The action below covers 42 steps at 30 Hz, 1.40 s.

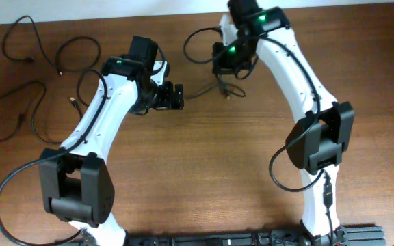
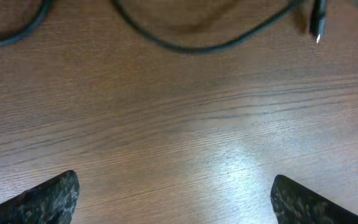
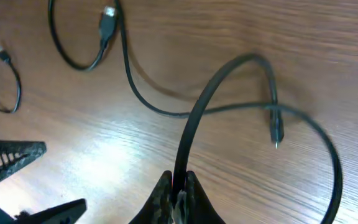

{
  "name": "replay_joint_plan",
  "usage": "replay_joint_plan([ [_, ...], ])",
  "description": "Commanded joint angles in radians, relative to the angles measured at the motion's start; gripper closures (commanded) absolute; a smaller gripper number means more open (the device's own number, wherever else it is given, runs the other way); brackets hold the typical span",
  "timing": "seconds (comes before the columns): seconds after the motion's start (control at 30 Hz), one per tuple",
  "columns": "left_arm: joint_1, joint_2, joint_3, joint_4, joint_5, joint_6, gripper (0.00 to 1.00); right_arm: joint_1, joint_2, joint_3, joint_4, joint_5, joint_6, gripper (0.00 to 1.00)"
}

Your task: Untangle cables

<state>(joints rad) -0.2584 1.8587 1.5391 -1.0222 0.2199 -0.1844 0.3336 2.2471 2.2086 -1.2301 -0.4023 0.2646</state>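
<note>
A brown wood-grain counter [image 1: 204, 157] fills nearly every view; only a pale strip [image 1: 375, 3] shows past its far edge. The left arm [image 1: 98, 119] and right arm [image 1: 296, 78], white with black joints, reach from the near edge toward the far half. The cables [image 1: 19, 102] are thin and black: most lie as loose loops over the far left corner, well apart from the right arm, and a smaller tangle [image 1: 198, 37] sits by the right wrist. The right fingers [image 3: 199, 198] are pinched tight on one black cord [image 3: 194, 118] of that tangle, which rises from between them, arches over and ends in a plug [image 3: 277, 130] (whether that plug rests on the wood I cannot tell). Another stretch of cord [image 3: 142, 93] crosses beneath the arch, raised off the counter. The left fingers [image 2: 48, 200] stand wide apart above bare wood, holding and touching nothing; a curved cord [image 2: 185, 45] lies ahead of them, with a small plug [image 2: 317, 22] near its right end.
</note>
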Motion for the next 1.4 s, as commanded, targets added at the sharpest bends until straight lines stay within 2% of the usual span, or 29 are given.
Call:
replay_joint_plan([
  [0.0,0.006,-0.023,-0.004,0.000,0.000,-0.013,0.01,0.056,-0.007,0.017,0.013,0.142,0.124,0.96],
  [0.1,0.006,-0.023,-0.004,0.000,0.000,-0.013,0.01,0.100,0.017,0.017,0.042,0.125,0.190,0.95],
  [0.13,0.006,-0.023,-0.004,0.000,0.000,-0.013,0.01,0.109,0.023,0.017,0.042,0.122,0.190,0.82],
  [0.17,0.006,-0.023,-0.004,0.000,0.000,-0.013,0.01,0.122,0.031,0.017,0.042,0.122,0.190,0.57],
  [0.2,0.006,-0.023,-0.004,0.000,0.000,-0.013,0.01,0.132,0.034,0.017,0.041,0.123,0.190,0.36],
  [0.23,0.006,-0.023,-0.004,0.000,0.000,-0.013,0.01,0.137,0.034,0.017,0.042,0.123,0.190,0.22],
  [0.27,0.006,-0.023,-0.004,-0.001,0.001,-0.013,0.01,0.135,0.033,0.018,0.042,0.123,0.190,0.13],
  [0.3,0.006,-0.023,-0.004,-0.001,0.011,-0.013,0.01,0.119,0.033,0.018,0.031,0.126,0.190,0.11],
  [0.33,0.003,-0.023,-0.004,0.000,0.075,-0.013,0.01,0.060,0.033,0.018,-0.003,0.126,0.212,0.01],
  [0.47,-0.063,-0.023,-0.007,0.025,0.105,-0.012,0.01,-0.219,0.033,0.018,-0.156,0.123,0.242,0.01],
  [0.57,-0.140,-0.005,-0.017,0.126,0.028,-0.014,0.01,-0.379,0.033,0.018,-0.277,0.123,0.242,0.02],
  [0.6,-0.155,0.010,-0.017,0.145,-0.015,-0.037,0.00,-0.412,0.033,0.018,-0.304,0.123,0.242,0.02],
  [0.63,-0.167,0.036,-0.017,0.169,-0.087,-0.083,0.05,-0.436,0.033,0.018,-0.308,0.124,0.242,0.01],
  [0.73,-0.169,0.127,-0.016,0.260,-0.235,-0.084,0.04,-0.460,0.033,0.018,-0.319,0.126,0.242,0.02],
  [0.8,-0.169,0.174,-0.016,0.286,-0.254,-0.065,0.05,-0.457,0.033,0.018,-0.319,0.126,0.242,0.02],
  [0.83,-0.169,0.192,-0.016,0.289,-0.254,-0.045,0.14,-0.458,0.033,0.018,-0.319,0.126,0.242,0.02],
  [0.9,-0.171,0.203,-0.016,0.294,-0.254,-0.046,0.39,-0.459,0.033,0.018,-0.318,0.126,0.242,0.02],
  [1.03,-0.174,0.264,-0.017,0.330,-0.242,-0.047,0.53,-0.459,0.033,0.018,-0.318,0.126,0.242,0.02],
  [1.1,-0.176,0.286,-0.017,0.330,-0.213,-0.046,0.50,-0.459,0.033,0.018,-0.318,0.126,0.242,0.02],
  [1.17,-0.193,0.286,-0.014,0.332,-0.212,-0.047,0.39,-0.459,0.033,0.018,-0.318,0.126,0.242,0.01],
  [1.27,-0.188,0.284,-0.009,0.329,-0.171,-0.047,0.39,-0.459,0.033,0.018,-0.318,0.126,0.242,0.02],
  [1.37,-0.188,0.270,0.078,0.222,-0.163,-0.047,0.41,-0.459,0.033,0.018,-0.318,0.126,0.242,0.02],
])
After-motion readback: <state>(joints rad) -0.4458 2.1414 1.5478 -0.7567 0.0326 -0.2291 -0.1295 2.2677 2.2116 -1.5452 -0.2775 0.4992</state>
